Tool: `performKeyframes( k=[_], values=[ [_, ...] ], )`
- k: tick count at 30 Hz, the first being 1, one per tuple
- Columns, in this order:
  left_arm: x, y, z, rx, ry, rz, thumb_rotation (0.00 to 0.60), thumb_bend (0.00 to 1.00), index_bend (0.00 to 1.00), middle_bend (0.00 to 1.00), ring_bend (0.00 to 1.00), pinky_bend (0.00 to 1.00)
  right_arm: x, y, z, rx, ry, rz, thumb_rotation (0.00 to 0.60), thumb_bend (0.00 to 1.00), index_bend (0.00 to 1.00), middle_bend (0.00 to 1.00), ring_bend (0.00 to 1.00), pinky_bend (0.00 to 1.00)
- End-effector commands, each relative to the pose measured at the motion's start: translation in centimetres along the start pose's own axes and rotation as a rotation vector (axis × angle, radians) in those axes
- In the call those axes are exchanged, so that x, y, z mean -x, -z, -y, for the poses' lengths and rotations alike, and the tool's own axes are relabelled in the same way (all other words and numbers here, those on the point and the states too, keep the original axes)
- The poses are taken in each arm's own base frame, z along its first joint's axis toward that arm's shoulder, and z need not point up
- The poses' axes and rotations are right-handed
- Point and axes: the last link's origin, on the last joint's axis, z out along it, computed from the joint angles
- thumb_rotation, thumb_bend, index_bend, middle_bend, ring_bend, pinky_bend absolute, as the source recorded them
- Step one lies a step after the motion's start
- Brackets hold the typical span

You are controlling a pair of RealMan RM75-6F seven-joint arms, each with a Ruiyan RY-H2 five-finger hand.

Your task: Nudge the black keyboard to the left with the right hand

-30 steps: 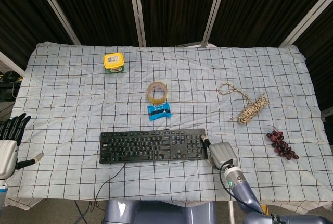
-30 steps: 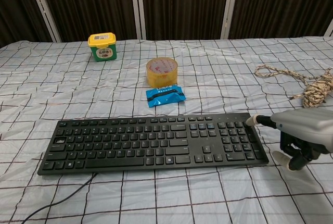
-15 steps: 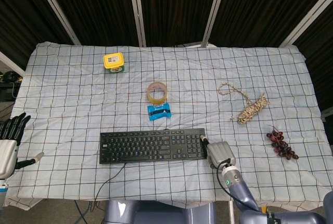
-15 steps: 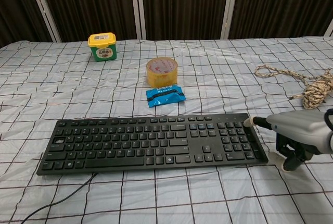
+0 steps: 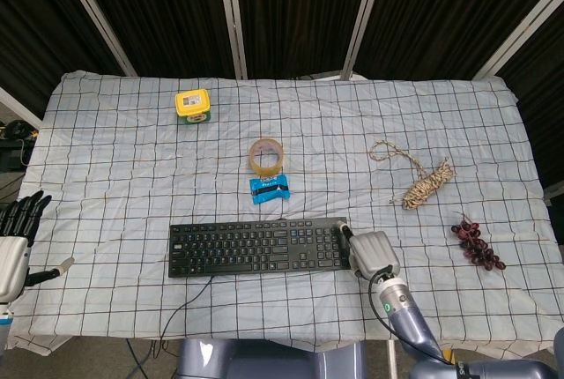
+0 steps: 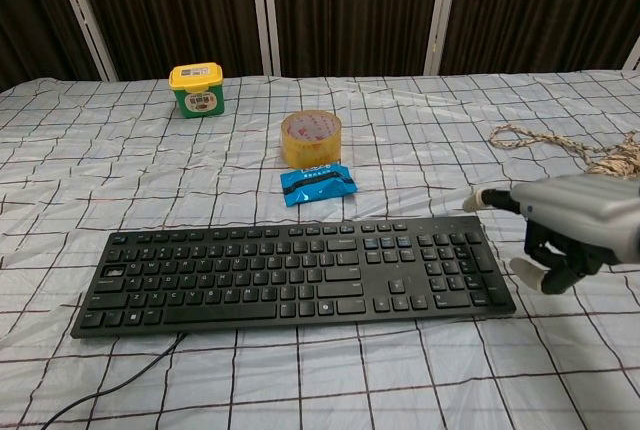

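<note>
While its fingers curl downward and inward around nothing, the right hand (image 6: pixel 570 230) hangs just off the black keyboard's (image 6: pixel 290 270) 3 o'clock end, with one extended fingertip (image 6: pixel 477 199) above the far corner there; whether it touches is unclear. The keyboard lies at the table's 6 o'clock. At 9 o'clock, the left hand (image 5: pixel 16 238) holds nothing, fingers straight.
</note>
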Motion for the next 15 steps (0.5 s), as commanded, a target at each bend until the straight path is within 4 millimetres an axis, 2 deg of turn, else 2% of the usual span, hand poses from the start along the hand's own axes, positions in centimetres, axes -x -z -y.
performKeyframes(
  k=[1,3,5,7,11,13,15],
  values=[
    [0.0,0.0,0.0,0.002,-0.001,0.0,0.6,0.0,0.0,0.0,0.0,0.0,-1.9,1.4,-1.4,0.002,-0.008,-0.1,0.6,0.46,0.09,0.77,0.74,0.65],
    [0.0,0.1,-0.1,0.008,-0.004,-0.002,0.6,0.0,0.0,0.0,0.0,0.0,-2.9,3.6,-3.1,-0.001,0.004,-0.153,0.6,0.43,0.09,0.65,0.62,0.59],
    [0.0,0.1,-0.1,0.009,-0.006,-0.003,0.6,0.0,0.0,0.0,0.0,0.0,-3.0,4.6,-4.0,-0.017,0.004,-0.175,0.6,0.38,0.08,0.48,0.45,0.55],
    [0.0,0.1,-0.2,0.012,-0.008,-0.004,0.6,0.0,0.0,0.0,0.0,0.0,-3.2,5.5,-4.8,-0.029,-0.002,-0.205,0.6,0.34,0.08,0.35,0.31,0.52],
    [0.1,0.2,-0.3,0.018,-0.015,-0.003,0.6,0.0,0.0,0.0,0.0,0.0,-3.4,7.9,-6.9,-0.059,-0.042,-0.282,0.6,0.28,0.04,0.14,0.07,0.3],
    [0.1,0.3,-0.3,0.02,-0.019,-0.003,0.6,0.0,0.0,0.0,0.0,0.0,-3.5,9.5,-8.6,-0.06,-0.037,-0.335,0.6,0.24,0.02,0.06,0.01,0.23],
    [0.1,0.3,-0.3,0.02,-0.022,-0.003,0.6,0.0,0.0,0.0,0.0,0.0,-3.3,10.4,-10.1,-0.054,0.006,-0.374,0.6,0.19,0.0,0.01,0.0,0.14]
  ],
)
